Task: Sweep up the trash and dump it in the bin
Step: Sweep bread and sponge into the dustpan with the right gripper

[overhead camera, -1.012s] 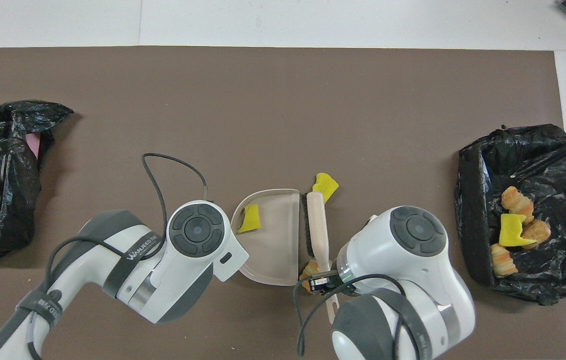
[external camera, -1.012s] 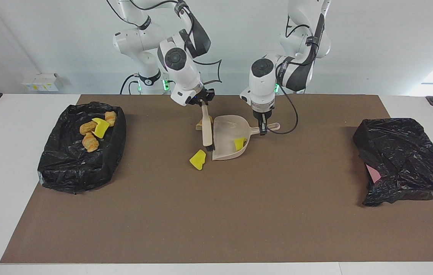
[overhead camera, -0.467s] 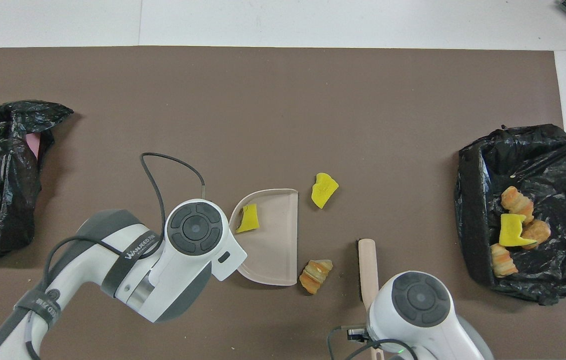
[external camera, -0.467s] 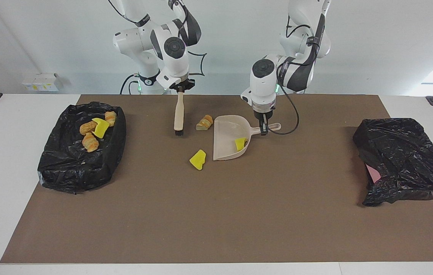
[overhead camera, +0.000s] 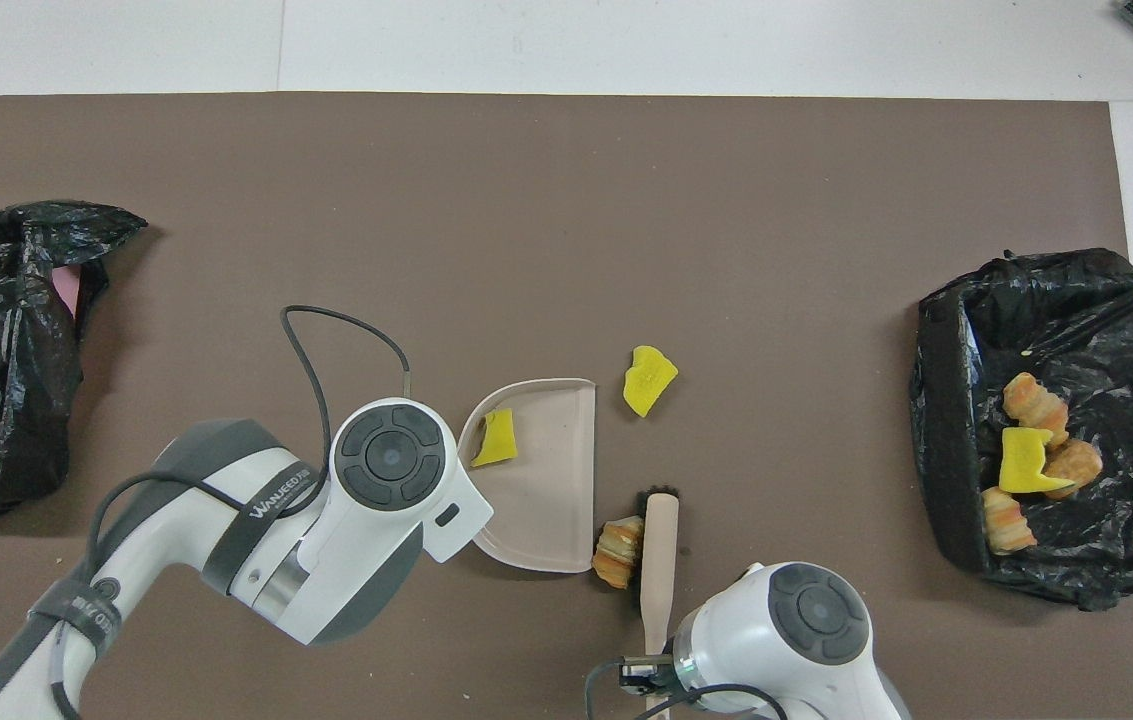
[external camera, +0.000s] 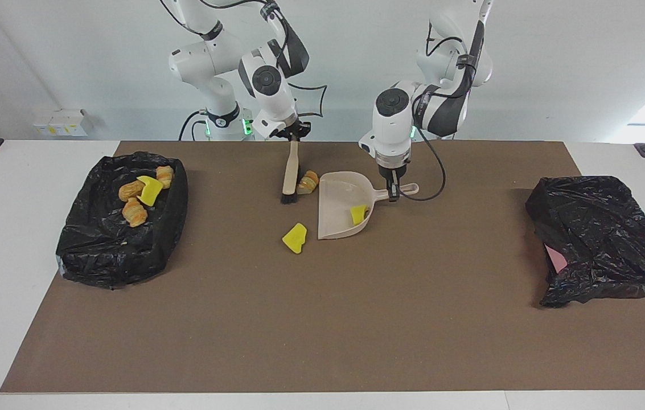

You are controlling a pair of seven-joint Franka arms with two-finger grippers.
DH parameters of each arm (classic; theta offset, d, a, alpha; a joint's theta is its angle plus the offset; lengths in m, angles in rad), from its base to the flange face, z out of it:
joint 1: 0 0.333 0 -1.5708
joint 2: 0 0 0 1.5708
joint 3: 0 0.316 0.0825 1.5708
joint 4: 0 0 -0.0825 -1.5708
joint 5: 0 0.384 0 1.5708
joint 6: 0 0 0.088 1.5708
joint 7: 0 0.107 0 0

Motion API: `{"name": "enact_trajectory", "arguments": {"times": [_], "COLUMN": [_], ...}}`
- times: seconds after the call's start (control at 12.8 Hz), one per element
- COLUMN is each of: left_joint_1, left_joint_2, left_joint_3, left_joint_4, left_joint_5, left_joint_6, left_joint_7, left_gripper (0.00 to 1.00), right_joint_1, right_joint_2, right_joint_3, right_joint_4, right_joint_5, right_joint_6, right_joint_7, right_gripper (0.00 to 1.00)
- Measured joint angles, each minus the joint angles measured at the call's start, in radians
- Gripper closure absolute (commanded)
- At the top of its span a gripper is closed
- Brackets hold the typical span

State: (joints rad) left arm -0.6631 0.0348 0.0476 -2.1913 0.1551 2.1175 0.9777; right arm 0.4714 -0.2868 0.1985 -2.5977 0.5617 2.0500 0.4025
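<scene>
The right gripper (external camera: 294, 138) is closed tight on the brush (external camera: 288, 177), whose bristles touch a bread piece (external camera: 307, 182) beside the dustpan (external camera: 338, 196). The left gripper (external camera: 394, 191) squeezes the dustpan's handle. This is the sweeping step: next, push the bread in. One yellow sponge (external camera: 358, 213) is inside; another (external camera: 295, 237) waits just outside. The bin (external camera: 89, 250) holds more scraps.

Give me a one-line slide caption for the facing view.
Right gripper sets brush beside croissant piece; left gripper steadies dustpan.
</scene>
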Motion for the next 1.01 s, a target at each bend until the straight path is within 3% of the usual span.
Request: {"name": "enact_trajectory", "arguments": {"times": [0.23, 0.62, 0.86, 1.01], "left_joint_1": [0.001, 0.017, 0.044, 0.063], "left_joint_2": [-0.009, -0.013, -0.013, -0.013], "left_joint_3": [0.002, 0.004, 0.005, 0.007], "left_joint_4": [-0.016, -0.044, -0.046, -0.044], "left_joint_5": [0.005, 0.005, -0.012, -0.031], "left_joint_6": [0.002, 0.045, 0.053, 0.056], "left_joint_7": [0.010, 0.016, 0.009, -0.046], "left_gripper": [1.00, 1.00, 1.00, 1.00], "right_joint_1": [-0.006, -0.006, -0.023, -0.076], "right_joint_2": [0.063, 0.162, 0.160, 0.159], "right_joint_3": [0.000, 0.000, -0.006, -0.007], "right_joint_4": [0.074, 0.225, 0.247, 0.310], "right_joint_5": [0.119, 0.118, -0.056, -0.271], "right_joint_6": [0.030, 0.029, -0.001, -0.101], "right_joint_7": [-0.058, -0.064, -0.070, -0.080], "right_gripper": [1.00, 1.00, 1.00, 1.00]}}
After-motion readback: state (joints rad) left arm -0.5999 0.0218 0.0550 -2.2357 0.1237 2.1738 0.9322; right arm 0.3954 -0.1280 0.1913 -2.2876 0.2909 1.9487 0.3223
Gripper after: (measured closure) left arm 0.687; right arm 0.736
